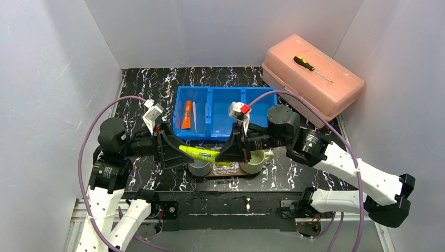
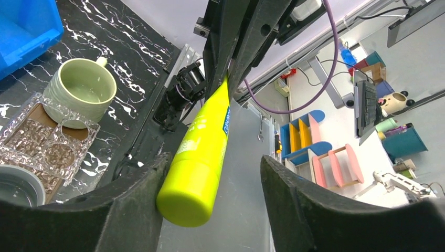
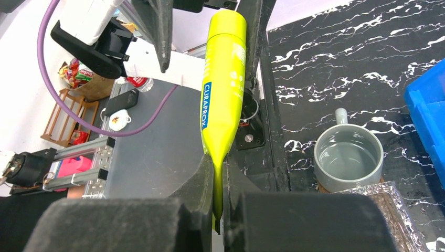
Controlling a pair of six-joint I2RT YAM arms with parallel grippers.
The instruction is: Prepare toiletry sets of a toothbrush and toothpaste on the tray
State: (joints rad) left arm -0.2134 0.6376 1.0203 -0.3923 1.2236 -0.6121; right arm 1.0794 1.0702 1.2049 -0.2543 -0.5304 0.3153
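The green tube (image 1: pixel 202 153) hangs level above the tray (image 1: pixel 210 175), between my two grippers. My right gripper (image 1: pixel 231 152) is shut on its flat crimped end (image 3: pixel 218 178). My left gripper (image 1: pixel 176 152) is open around the cap end (image 2: pixel 189 199); the cap rests against one finger and the other stands apart. The grey mug (image 1: pixel 199 168) and the pale green mug (image 1: pixel 253 161) stand on the tray, the green one looking empty (image 3: pixel 349 157) (image 2: pixel 80 89). The orange tube (image 1: pixel 186 115) and thin whitish toothbrushes (image 1: pixel 194 116) lie in the blue bin (image 1: pixel 225 93).
A small clear plastic holder (image 1: pixel 225 169) lies on the tray between the mugs. A pink lidded box (image 1: pixel 315 76) with a screwdriver (image 1: pixel 310 67) on it stands at the back right. White walls close in three sides.
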